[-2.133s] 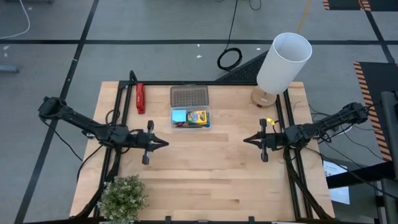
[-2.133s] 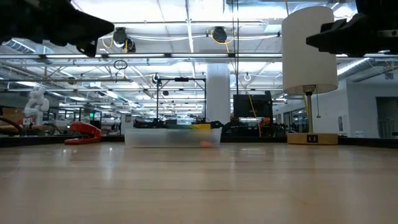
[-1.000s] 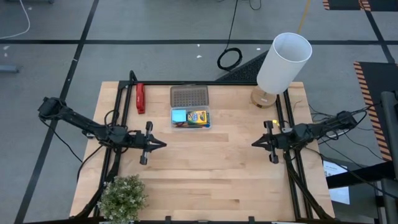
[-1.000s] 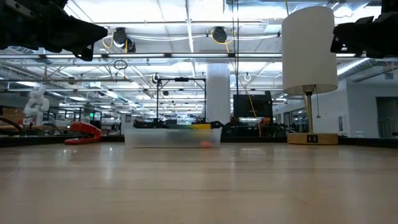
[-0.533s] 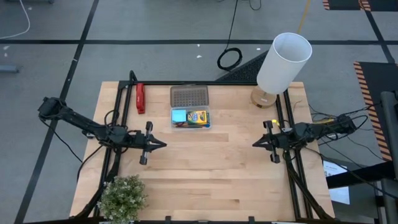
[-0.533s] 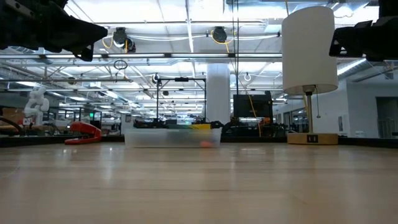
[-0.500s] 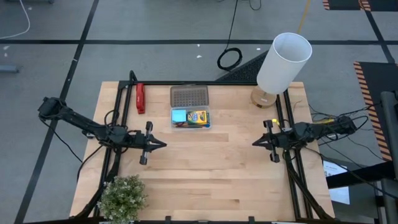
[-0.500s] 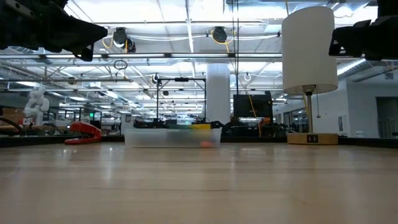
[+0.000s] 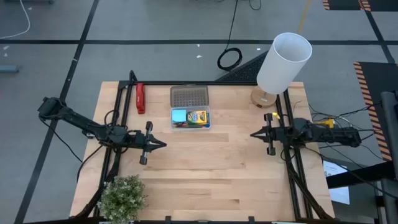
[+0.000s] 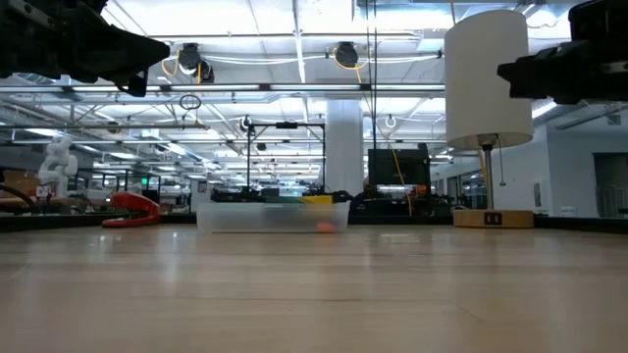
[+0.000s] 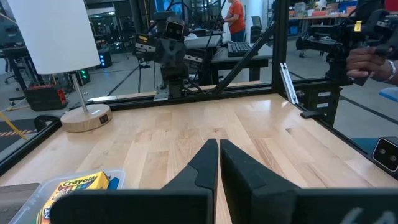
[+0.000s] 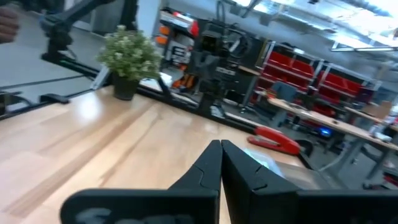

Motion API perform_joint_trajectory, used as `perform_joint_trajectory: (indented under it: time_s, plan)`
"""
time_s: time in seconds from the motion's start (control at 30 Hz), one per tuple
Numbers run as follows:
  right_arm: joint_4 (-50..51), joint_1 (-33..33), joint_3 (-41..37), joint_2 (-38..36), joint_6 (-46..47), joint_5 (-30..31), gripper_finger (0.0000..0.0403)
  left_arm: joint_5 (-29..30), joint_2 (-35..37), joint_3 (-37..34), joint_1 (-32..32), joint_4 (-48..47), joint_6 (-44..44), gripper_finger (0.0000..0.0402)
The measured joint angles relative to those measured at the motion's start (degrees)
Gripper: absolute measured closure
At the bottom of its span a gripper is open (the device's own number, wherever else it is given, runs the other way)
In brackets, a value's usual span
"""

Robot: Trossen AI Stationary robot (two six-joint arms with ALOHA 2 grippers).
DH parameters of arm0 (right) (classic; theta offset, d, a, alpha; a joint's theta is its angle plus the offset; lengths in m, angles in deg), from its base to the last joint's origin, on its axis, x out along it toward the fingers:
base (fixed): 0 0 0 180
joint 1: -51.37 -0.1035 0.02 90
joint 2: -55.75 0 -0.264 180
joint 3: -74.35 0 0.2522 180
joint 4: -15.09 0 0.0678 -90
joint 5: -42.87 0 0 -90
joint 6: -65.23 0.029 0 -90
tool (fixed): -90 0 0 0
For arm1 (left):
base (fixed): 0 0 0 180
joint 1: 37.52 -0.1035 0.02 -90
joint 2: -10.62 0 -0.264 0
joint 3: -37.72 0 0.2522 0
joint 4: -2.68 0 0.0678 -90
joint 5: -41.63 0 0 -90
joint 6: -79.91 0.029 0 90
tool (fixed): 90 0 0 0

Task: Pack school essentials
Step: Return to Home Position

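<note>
A clear plastic box [image 9: 176, 125] stands at the table's far middle. In it lie a blue square note pad [image 9: 179, 116], a green-yellow crayon box [image 9: 198, 116] and red and orange items along its near side. The crayon box [image 11: 74, 186] also shows in the left wrist view. My left gripper [image 9: 163, 144] hovers shut over the table's left middle, pointing right, near of the box. My right gripper [image 9: 253, 134] hovers shut over the right middle, pointing left. Both fingertip pairs, left [image 11: 219, 144] and right [image 12: 221, 144], are closed on nothing.
A grey rectangular tray or lid [image 9: 189, 96] lies just beyond the box. A long red stapler-like object [image 9: 140, 98] sits at the far left. A white-shaded lamp [image 9: 283, 62] stands at the far right, a potted plant [image 9: 122, 198] at the near left corner. Black frame rails [image 9: 118, 134] run along both sides.
My right gripper has shifted a little toward the table's far edge and to the right, staying shut, and its arm now lies more level across the right rail. My left gripper has kept still.
</note>
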Motion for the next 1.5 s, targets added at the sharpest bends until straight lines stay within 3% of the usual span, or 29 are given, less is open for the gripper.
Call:
perform_joint_trajectory:
  time_s: [0.37,0.93,1.07,1.2,1.5]
  plan:
    - [-0.98,5.48,0.0,0.0,1.65,0.36,0.0403,0.04,0.0,-0.02,0.0,-0.01,0.13,0.038]
    - [1.29,5.5,0.0,0.02,4.26,0.24,0.0403,-0.23,0.24,-1.12,0.15,0.46,0.74,0.038]
    - [1.31,5.5,0.0,0.02,4.31,0.22,0.0403,-1.51,2.84,-7.02,0.1,9.48,1.63,0.0381]
    - [1.42,5.48,0.0,0.04,4.33,0.22,0.0403,-1.07,6.7,-6.99,-0.51,3.66,0.16,0.0381]
    - [1.25,5.47,0.0,0.24,4.33,0.25,0.0403,-3.08,12.52,-6.97,-2.63,-0.19,2.48,0.0381]
